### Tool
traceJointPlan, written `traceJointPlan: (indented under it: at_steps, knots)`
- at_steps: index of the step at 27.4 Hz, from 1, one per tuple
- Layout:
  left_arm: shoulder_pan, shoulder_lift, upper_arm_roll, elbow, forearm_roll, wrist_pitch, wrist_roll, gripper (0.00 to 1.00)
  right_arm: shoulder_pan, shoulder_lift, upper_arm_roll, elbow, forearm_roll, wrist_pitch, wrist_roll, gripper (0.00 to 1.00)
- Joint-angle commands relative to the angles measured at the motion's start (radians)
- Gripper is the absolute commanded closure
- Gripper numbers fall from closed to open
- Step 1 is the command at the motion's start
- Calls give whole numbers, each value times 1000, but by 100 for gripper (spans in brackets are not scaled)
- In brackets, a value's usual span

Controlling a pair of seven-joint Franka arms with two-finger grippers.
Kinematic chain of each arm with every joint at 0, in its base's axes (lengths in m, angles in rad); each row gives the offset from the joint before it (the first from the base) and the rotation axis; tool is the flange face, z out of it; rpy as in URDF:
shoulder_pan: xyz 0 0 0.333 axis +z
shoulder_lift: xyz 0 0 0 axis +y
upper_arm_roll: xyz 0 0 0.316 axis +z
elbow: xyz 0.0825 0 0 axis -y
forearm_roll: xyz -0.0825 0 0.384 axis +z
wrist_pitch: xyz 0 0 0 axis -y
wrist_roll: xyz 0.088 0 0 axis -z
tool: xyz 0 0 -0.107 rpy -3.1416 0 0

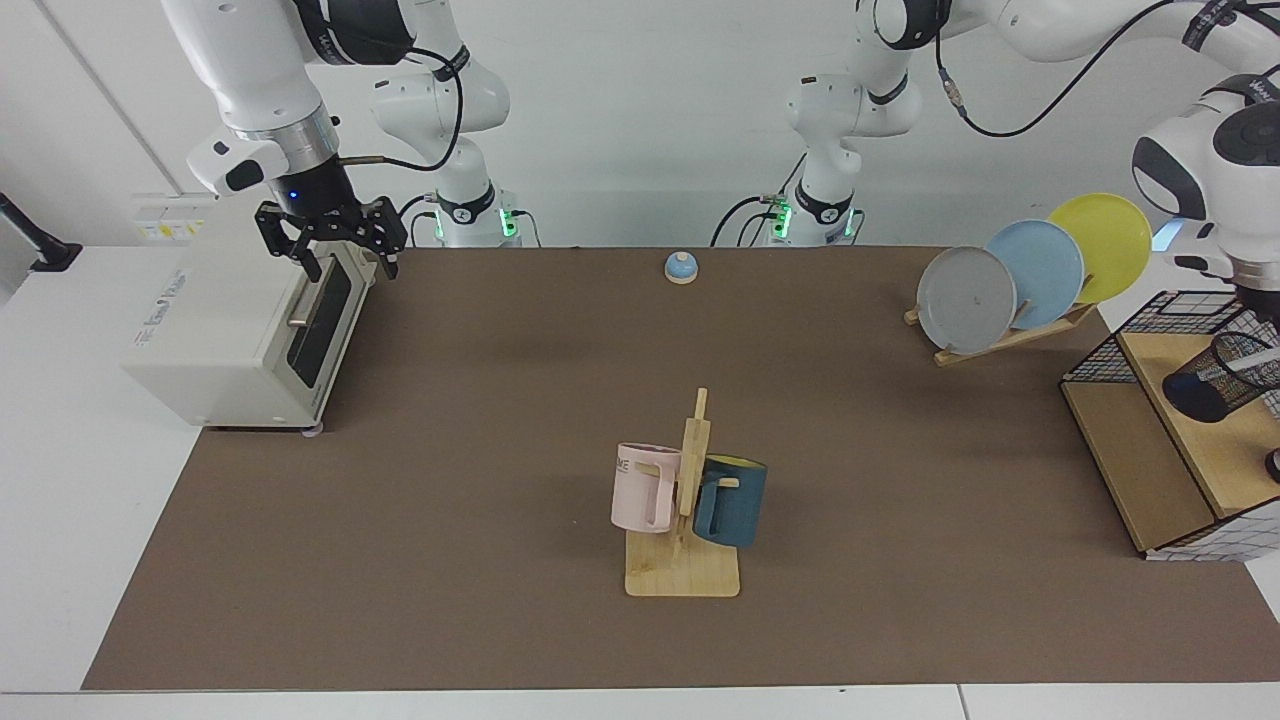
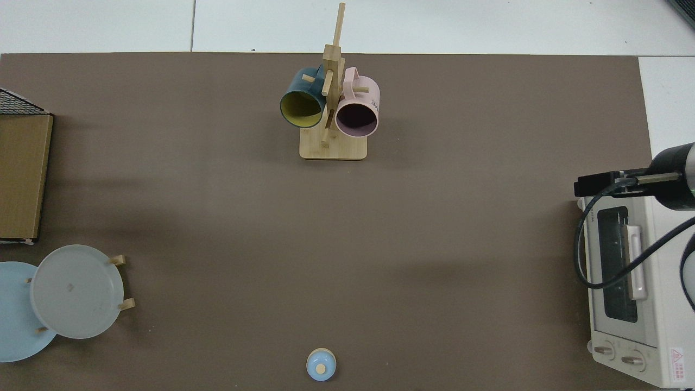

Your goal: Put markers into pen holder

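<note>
1. Right gripper (image 1: pixel 350 268) hangs spread wide and empty, just above the top front edge of the toaster oven (image 1: pixel 240 330). This arm waits, well apart from the task's things.
2. Left gripper (image 1: pixel 1262 305) sits at the far edge of the facing view, largely cut off. You cannot tell whether it grips anything. The top view does not show it.
3. Just below it the pen holder (image 1: pixel 1210 378), a black mesh cup, lies tilted on the upper wooden shelf of the wire basket (image 1: pixel 1150 320).
4. A white bar, likely the marker (image 1: pixel 1258 361), crosses the holder's rim directly under that gripper.
5. You appear to be at the insertion step. Next, lift the left arm straight clear.
</note>
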Motion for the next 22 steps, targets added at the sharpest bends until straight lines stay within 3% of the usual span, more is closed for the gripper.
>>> traceJointPlan:
  at_steps: [1, 7, 11, 22]
  knots:
    - [-37, -8, -13, 18, -171, -117, -88, 0, -22, -6, 14, 5, 16, -14, 4, 0]
    - [-57, -45, -20, -29, -409, -189, -229, 0, -22, -6, 14, 5, 16, -14, 4, 0]
    - [-106, -53, -56, -35, -428, -212, -315, 0, -22, -6, 14, 5, 16, -14, 4, 0]
    - [-111, -76, -246, -14, -477, -184, -333, 0, -22, -6, 14, 5, 16, -14, 4, 0]
